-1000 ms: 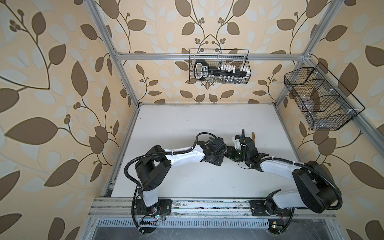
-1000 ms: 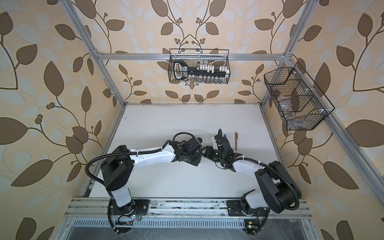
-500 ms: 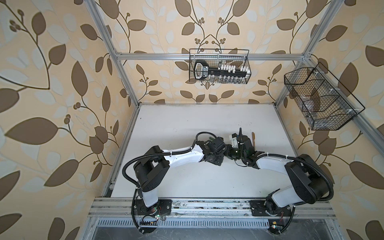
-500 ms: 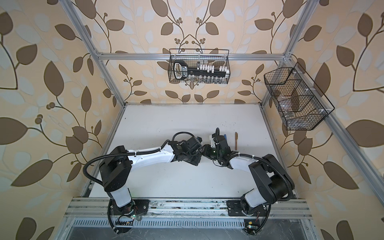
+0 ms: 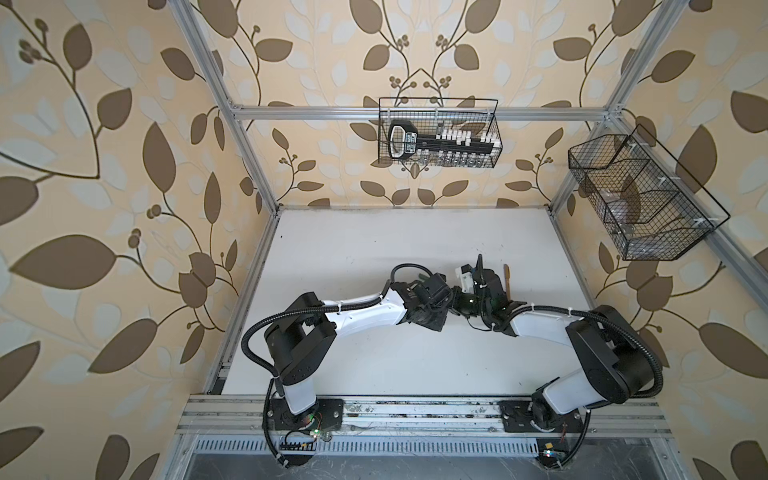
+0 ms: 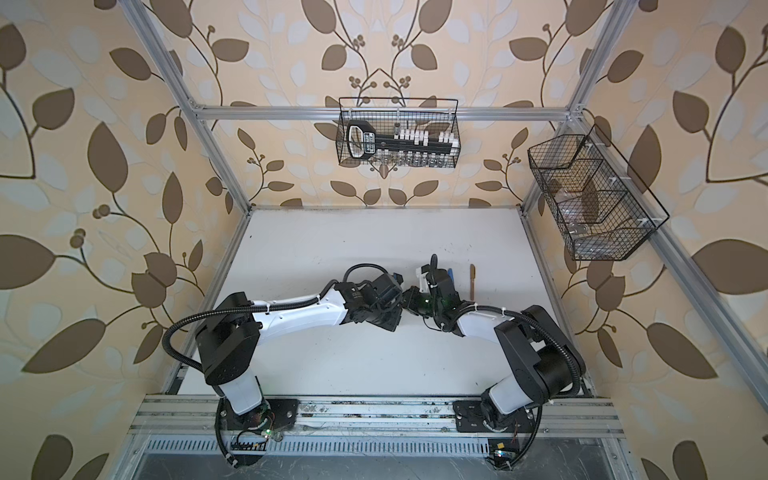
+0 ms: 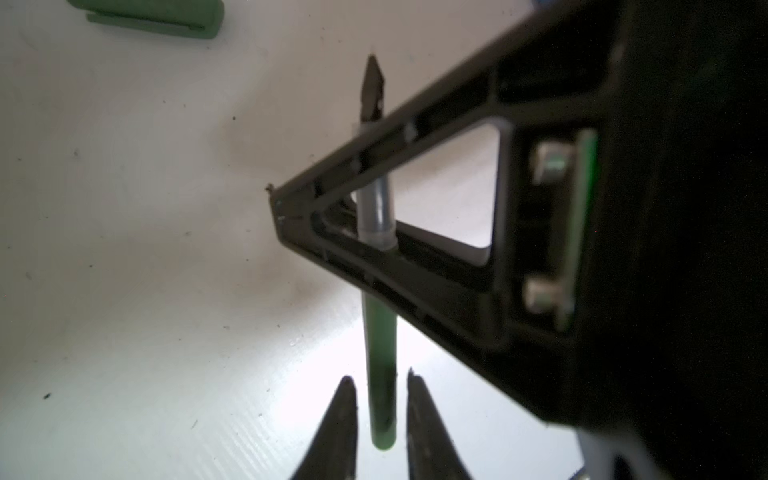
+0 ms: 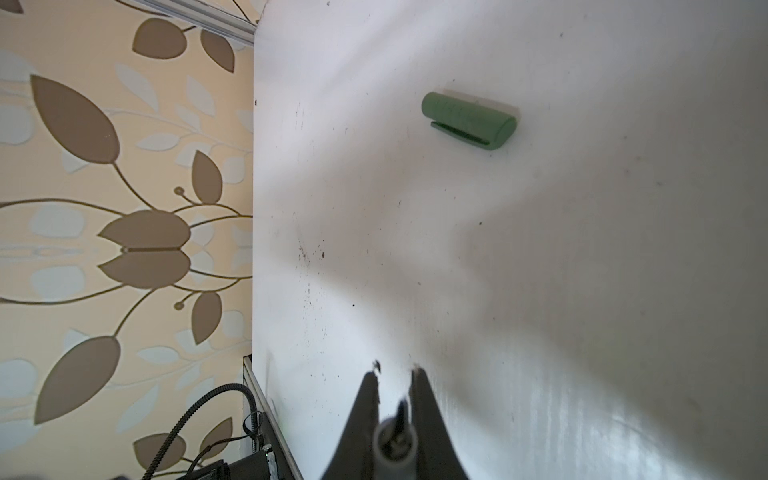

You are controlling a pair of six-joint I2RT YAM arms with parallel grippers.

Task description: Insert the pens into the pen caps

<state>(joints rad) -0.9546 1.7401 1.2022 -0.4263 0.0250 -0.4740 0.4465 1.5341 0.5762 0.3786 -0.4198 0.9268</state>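
Observation:
A dark green pen [image 7: 380,353] hangs above the white table with its dark tip [image 7: 372,87] pointing away. My right gripper [image 8: 397,370] is shut on the pen's grey neck, and its black fingers [image 7: 332,232] cross the left wrist view. My left gripper [image 7: 379,376] is open, with its fingers either side of the pen's rear end and a gap on each side. The right wrist view shows the pen [image 8: 395,440] end-on between the fingers. A green pen cap [image 8: 469,120] [image 7: 149,16] lies flat on the table beyond.
In both top views the two wrists meet at mid table. An orange-brown pen [image 5: 507,278] [image 6: 473,279] lies right of the right wrist, and a blue pen [image 6: 450,275] peeks out beside it. Wire baskets [image 5: 438,133] [image 5: 640,195] hang on the back and right walls.
My right gripper has moved in towards the left one and shut on the green pen. My left gripper, shut before, has opened off the pen's rear end.

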